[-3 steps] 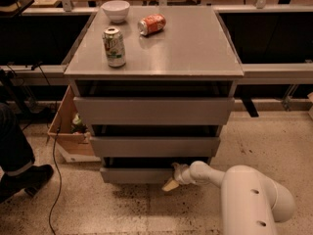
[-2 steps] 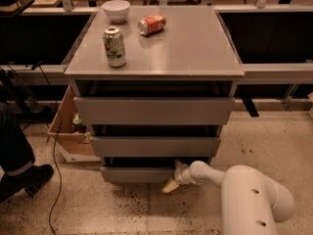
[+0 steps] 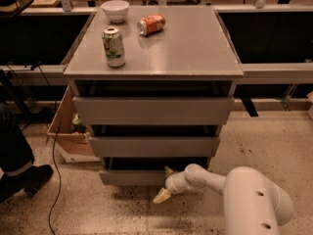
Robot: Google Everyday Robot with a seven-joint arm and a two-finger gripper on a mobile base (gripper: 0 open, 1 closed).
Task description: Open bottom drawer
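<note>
The grey cabinet point(image 3: 154, 53) has three drawers. The bottom drawer point(image 3: 132, 177) is the lowest grey front, near the floor, with a dark gap above it. My gripper point(image 3: 165, 183) is near the middle of that front, on a white arm point(image 3: 244, 199) coming in from the lower right. Its fingers stand apart: the upper fingertip point(image 3: 169, 171) is at the front's top edge and the lower fingertip point(image 3: 161, 196) hangs below and in front of it. The drawer's inside is hidden.
On the cabinet top stand a green can point(image 3: 113, 47), a red can on its side point(image 3: 151, 24) and a white bowl point(image 3: 115, 10). A cardboard box point(image 3: 68, 131) sits left of the cabinet. A person's leg and shoe point(image 3: 19, 173) and a cable point(image 3: 53, 175) are at the left.
My gripper has shifted slightly left and toward the camera at the bottom drawer's front. The front looks a little further out. The things on top have not moved.
</note>
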